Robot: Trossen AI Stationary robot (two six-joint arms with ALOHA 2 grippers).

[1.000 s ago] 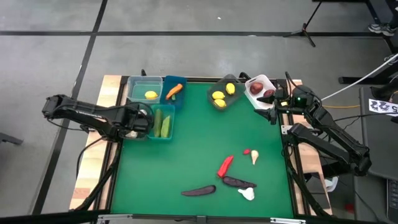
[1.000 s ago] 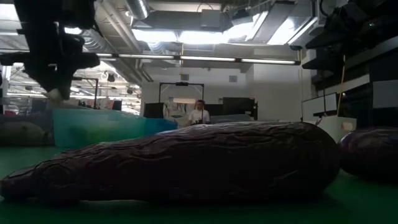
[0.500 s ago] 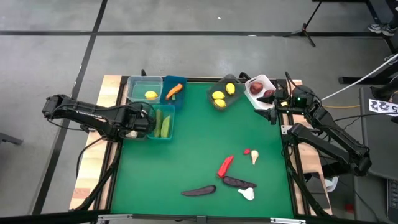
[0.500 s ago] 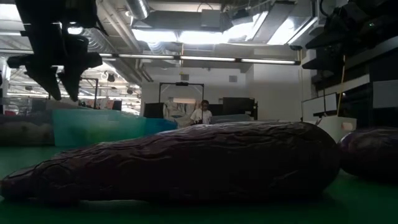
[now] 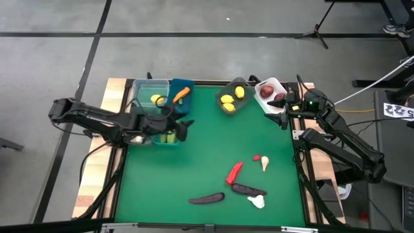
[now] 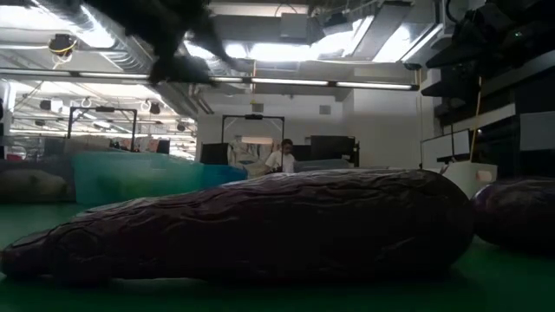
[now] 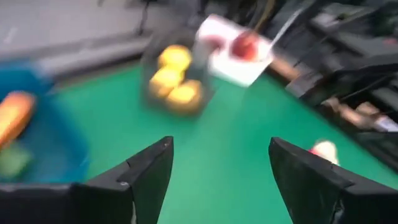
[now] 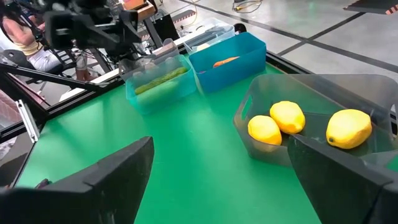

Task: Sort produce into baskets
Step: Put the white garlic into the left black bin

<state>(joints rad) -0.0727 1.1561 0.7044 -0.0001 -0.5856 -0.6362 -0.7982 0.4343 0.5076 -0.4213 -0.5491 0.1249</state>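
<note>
The left gripper [image 5: 186, 127], fingers spread and empty, hung beside the teal basket [image 5: 169, 129]; it should approach the red pepper [image 5: 233, 172] on the tabletop [image 5: 200, 162] squarely. The right gripper [image 5: 283, 120] waited spread.

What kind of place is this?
Probably a robotics lab or workshop: a bare concrete floor, exposed ceiling ducts and strip lights, and a green-topped table with toy produce.
</note>
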